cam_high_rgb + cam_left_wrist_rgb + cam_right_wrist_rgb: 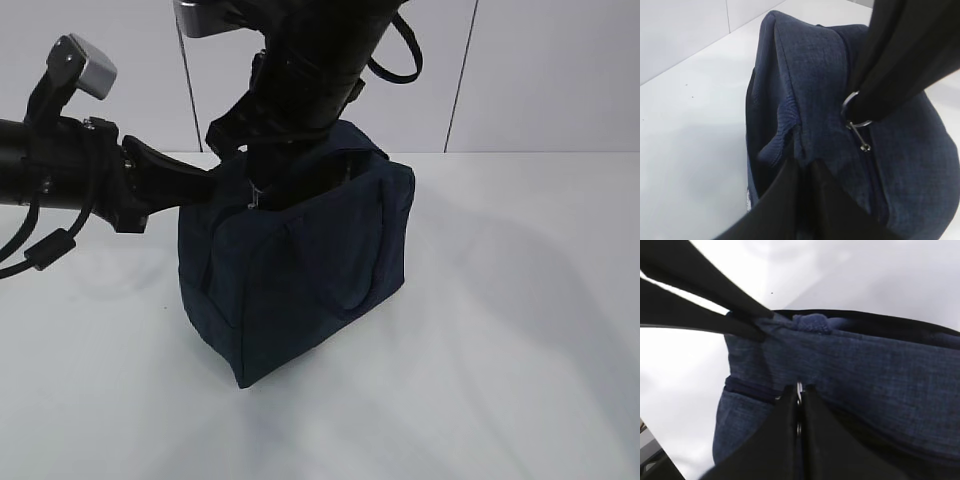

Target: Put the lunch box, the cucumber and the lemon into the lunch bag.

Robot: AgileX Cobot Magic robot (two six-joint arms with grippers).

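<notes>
The dark navy lunch bag [300,280] stands on the white table. My left gripper [205,185] comes in from the left and is shut on the fabric at the bag's top end [802,157]. My right gripper [262,190] reaches down from above and is shut on the zipper's metal ring pull [799,387]. The left wrist view shows that ring [846,103] pinched by the right gripper's black fingers [890,60]. The left fingers [700,290] cross the right wrist view and pinch the bag's end. The lunch box, the cucumber and the lemon are out of view.
The bare white table [520,350] spreads around the bag, with a white panelled wall [540,70] behind it. Both arms crowd the space above and to the left of the bag.
</notes>
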